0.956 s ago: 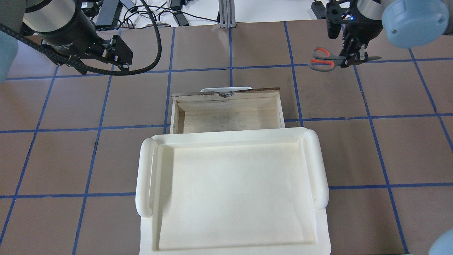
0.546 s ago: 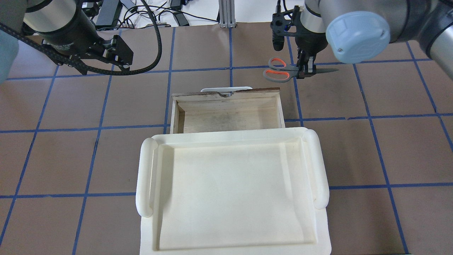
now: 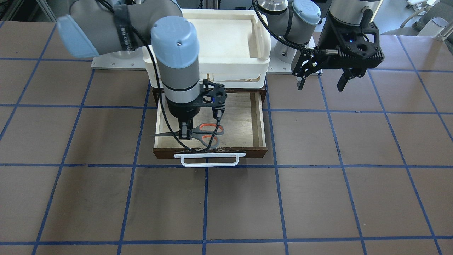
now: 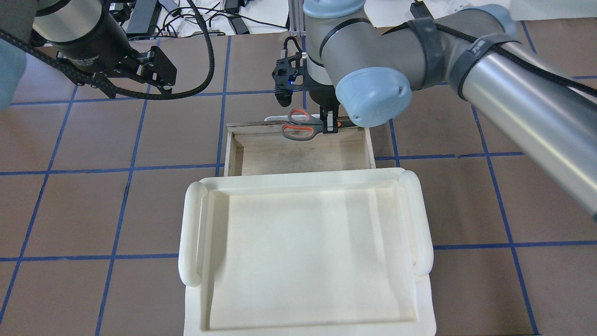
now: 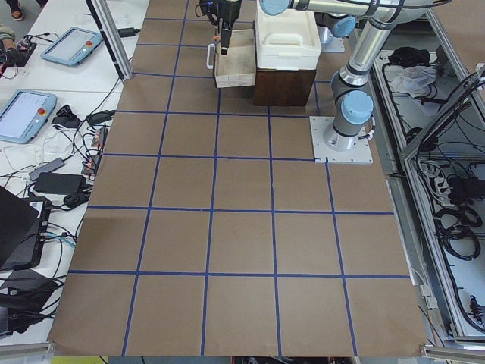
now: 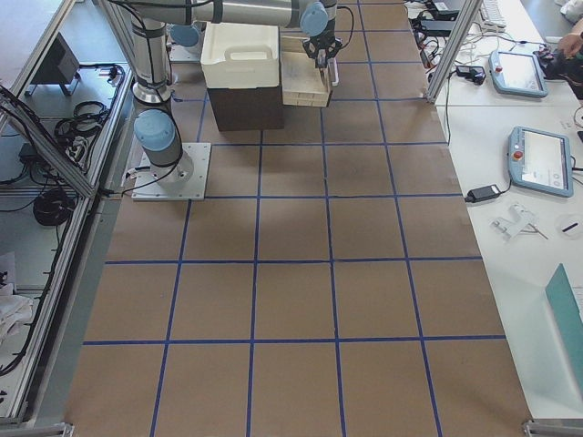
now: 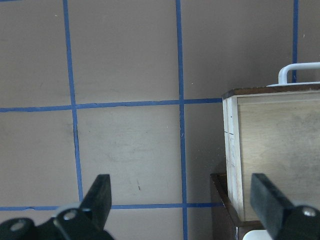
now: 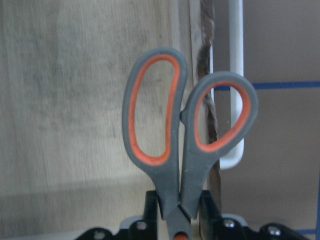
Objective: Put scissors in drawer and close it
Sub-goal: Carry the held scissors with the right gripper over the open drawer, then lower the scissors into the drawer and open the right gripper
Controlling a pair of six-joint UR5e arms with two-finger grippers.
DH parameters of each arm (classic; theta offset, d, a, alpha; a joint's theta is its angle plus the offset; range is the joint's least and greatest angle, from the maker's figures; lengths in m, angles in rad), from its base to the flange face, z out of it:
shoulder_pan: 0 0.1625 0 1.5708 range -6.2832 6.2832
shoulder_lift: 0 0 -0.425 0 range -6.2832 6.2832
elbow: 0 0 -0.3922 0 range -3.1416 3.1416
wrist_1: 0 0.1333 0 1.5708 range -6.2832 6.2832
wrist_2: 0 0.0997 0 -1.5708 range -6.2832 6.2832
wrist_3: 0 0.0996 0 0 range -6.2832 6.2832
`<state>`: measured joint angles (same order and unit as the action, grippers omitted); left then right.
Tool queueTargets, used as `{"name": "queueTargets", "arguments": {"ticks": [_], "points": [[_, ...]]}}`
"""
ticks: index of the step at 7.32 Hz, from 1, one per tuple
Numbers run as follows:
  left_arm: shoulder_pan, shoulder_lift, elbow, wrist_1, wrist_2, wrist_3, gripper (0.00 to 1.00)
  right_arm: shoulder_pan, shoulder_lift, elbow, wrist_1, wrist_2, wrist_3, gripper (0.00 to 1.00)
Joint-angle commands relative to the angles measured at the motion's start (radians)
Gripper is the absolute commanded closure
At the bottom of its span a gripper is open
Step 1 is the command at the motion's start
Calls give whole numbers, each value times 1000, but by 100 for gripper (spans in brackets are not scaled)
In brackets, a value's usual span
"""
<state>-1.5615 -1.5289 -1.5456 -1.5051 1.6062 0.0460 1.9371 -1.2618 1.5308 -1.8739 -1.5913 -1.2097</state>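
My right gripper (image 4: 330, 124) is shut on the scissors (image 4: 301, 125), grey handles lined orange-red, gripped near the pivot. It holds them level above the front edge of the open drawer (image 4: 280, 158). In the front view the scissors (image 3: 211, 133) hang over the pale interior (image 3: 244, 120), just behind the white bar handle (image 3: 208, 160). In the right wrist view one loop (image 8: 150, 110) is over the interior and the other over the dark front and handle (image 8: 235, 60). My left gripper (image 3: 320, 82) is open and empty, off to the drawer's side (image 7: 182, 200).
A large white plastic tray (image 4: 191, 233) sits on the dark cabinet above the drawer and covers its rear part; it also shows in the front view (image 3: 262, 39). The brown table has blue tape grid lines (image 4: 130, 163).
My right arm has swung left with the scissors, from the table's far right to above the drawer's front edge. The left arm has not moved.
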Motion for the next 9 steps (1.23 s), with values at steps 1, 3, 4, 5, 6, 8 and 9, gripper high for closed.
{"name": "queueTargets", "arguments": {"ticks": [1,3,4,5,6,8,9], "points": [[0,3,1,0,-2,2,0,78,33,2,-24,-1,24,100],[0,-5,2,0,-2,0,0,92,35,14,-13,-3,21,100],[0,-1,2,0,-2,2,0,92,35,20,-13,-4,24,90],[0,-5,2,0,-2,0,0,91,35,20,-16,-6,22,51],[0,-1,2,0,-3,0,0,92,35,25,-27,0,22,7],[0,6,2,0,-2,2,0,82,19,20,-28,-9,29,0],[0,3,2,0,-2,2,0,45,-16,16,-43,-9,59,0]]}}
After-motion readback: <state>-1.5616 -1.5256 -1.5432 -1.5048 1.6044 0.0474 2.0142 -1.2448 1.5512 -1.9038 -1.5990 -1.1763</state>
